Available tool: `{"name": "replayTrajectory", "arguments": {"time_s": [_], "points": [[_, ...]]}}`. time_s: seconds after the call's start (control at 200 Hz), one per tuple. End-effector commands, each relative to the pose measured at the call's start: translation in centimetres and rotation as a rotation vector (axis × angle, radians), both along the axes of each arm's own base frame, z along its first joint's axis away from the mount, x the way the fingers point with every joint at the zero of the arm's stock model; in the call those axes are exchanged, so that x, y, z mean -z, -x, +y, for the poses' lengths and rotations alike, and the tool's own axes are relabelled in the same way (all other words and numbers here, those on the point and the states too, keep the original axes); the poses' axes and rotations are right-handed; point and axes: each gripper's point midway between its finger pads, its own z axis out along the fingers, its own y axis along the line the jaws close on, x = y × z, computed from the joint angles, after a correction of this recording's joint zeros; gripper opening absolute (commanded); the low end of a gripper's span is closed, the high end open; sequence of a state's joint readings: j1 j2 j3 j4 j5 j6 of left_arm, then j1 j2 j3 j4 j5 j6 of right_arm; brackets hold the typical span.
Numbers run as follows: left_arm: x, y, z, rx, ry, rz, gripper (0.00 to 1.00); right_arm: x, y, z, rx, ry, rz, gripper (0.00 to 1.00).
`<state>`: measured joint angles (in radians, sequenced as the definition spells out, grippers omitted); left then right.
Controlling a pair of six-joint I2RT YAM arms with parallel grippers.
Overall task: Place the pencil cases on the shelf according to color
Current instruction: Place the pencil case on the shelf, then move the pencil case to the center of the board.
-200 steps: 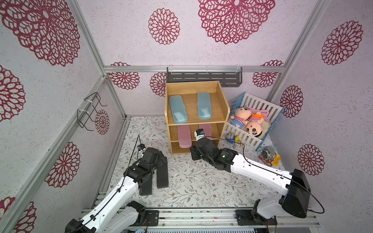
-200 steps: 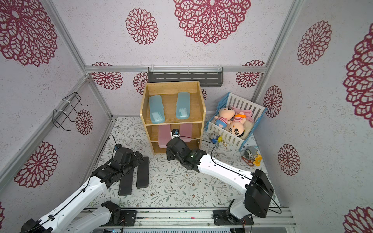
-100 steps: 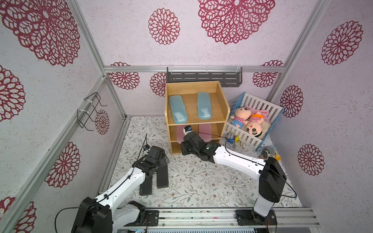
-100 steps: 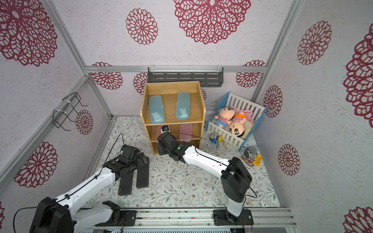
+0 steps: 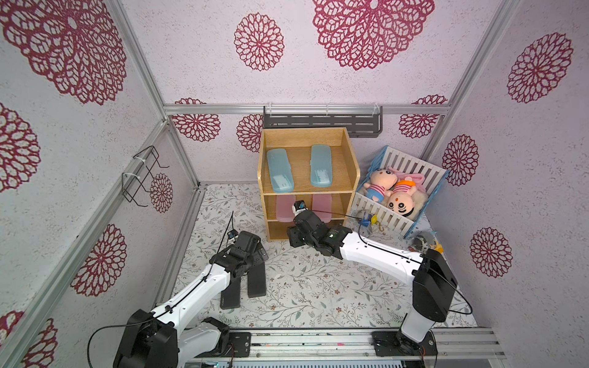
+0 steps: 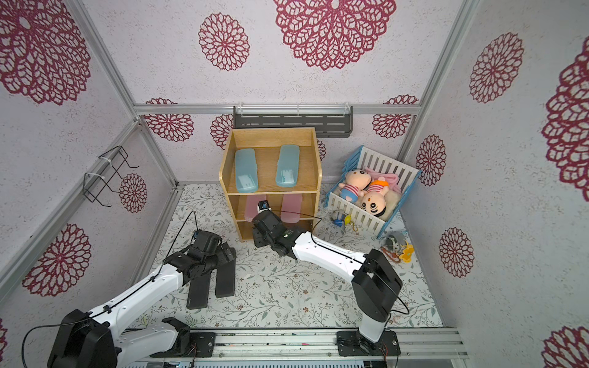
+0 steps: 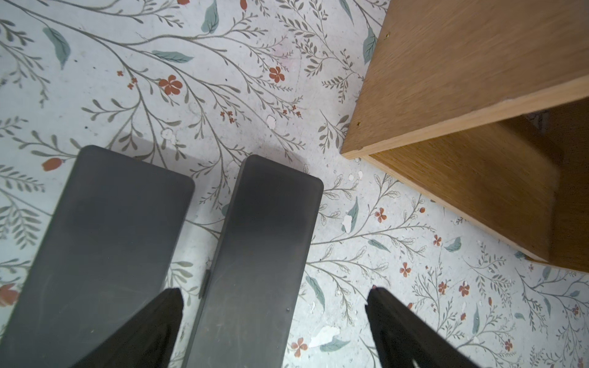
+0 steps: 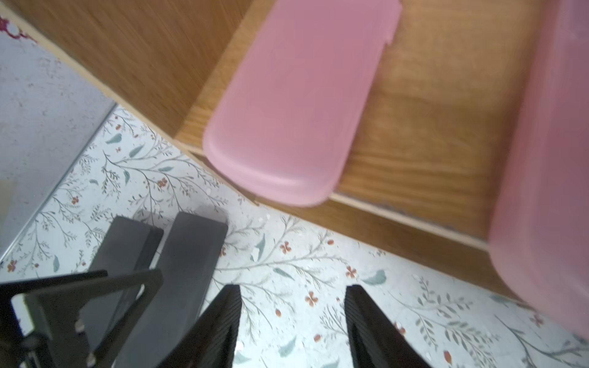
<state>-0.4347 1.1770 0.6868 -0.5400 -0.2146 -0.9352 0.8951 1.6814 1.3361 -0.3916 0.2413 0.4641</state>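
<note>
Far side of the table (image 5: 318, 286) stands the shelf (image 5: 349, 159), and its top tier is all blue: left blue case (image 5: 279, 170) and right blue case (image 5: 321, 165) lie side by side, apart, their long sides running near to far. One tier down it's pink, with left pink case (image 5: 284, 208) and right pink case (image 5: 322, 202). The right wrist view shows both with their near ends poking out past the tier's front edge. The right claw (image 8: 292, 288) hangs well above the table just in front of the shelf, jaws parted, nothing between them but flowered table. In both top views it shows against the mouth of the bottom tier. Over to the left and nearer, left black case (image 5: 230, 294) and right black case (image 5: 256, 280) lie flat on the table, parallel, with a narrow gap between them. The left claw (image 7: 274, 289) is spread wide above the far half of the right black case. One finger is over the gap between the two cases, the other is out over the table on the shelf side. Whether it touches the case I cannot tell. Right of the shelf, a white crate (image 5: 411, 165) holds two dolls (image 5: 382, 184)
</note>
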Motion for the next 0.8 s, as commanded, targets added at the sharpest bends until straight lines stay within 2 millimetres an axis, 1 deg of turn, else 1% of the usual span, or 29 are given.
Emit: {"name": "replayTrajectory", "arguments": {"time_s": [0.0, 0.09, 0.185, 0.305, 0.41, 0.48, 0.63, 0.705, 0.735, 0.755, 0.795], "points": [[1.5, 0.7, -0.7, 0.036, -0.024, 0.05, 0.97, -4.2, 1.6, -0.2, -0.02, -0.107, -0.078, 0.66], [2.3, 1.0, -1.1, 0.04, -0.04, 0.08, 0.97, -3.9, 3.5, -0.7, -0.024, -0.102, -0.069, 0.72], [3.2, 1.5, -1.0, 0.031, -0.075, 0.119, 0.97, -3.6, 5.5, -1.2, -0.046, -0.099, -0.08, 0.77], [4.9, 2.0, -1.4, 0.031, -0.094, 0.149, 0.97, -2.8, 7.4, -1.9, -0.066, -0.088, -0.085, 0.83], [6.5, 2.6, -2.2, 0.045, -0.101, 0.185, 0.97, -2.0, 8.4, -2.8, -0.064, -0.074, -0.079, 0.84], [7.3, 3.0, -2.9, 0.063, -0.119, 0.207, 0.97, -1.5, 8.7, -3.7, -0.044, -0.063, -0.079, 0.85], [8.3, 3.9, -4.6, 0.089, -0.148, 0.237, 1.0, -0.5, 9.1, -5.7, 0.003, -0.044, -0.078, 0.85], [8.3, 4.4, -5.9, 0.11, -0.143, 0.226, 0.95, -0.2, 9.2, -6.8, 0.033, -0.029, -0.081, 0.85], [8.2, 4.5, -6.7, 0.128, -0.132, 0.214, 0.89, -0.2, 9.3, -7.3, 0.044, -0.024, -0.086, 0.85], [8.2, 4.6, -7.3, 0.144, -0.123, 0.206, 0.82, -0.3, 9.3, -7.7, 0.052, -0.021, -0.091, 0.85], [8.1, 5.0, -8.5, 0.171, -0.099, 0.193, 0.72, -0.4, 9.4, -8.3, 0.066, -0.015, -0.098, 0.85]]}}
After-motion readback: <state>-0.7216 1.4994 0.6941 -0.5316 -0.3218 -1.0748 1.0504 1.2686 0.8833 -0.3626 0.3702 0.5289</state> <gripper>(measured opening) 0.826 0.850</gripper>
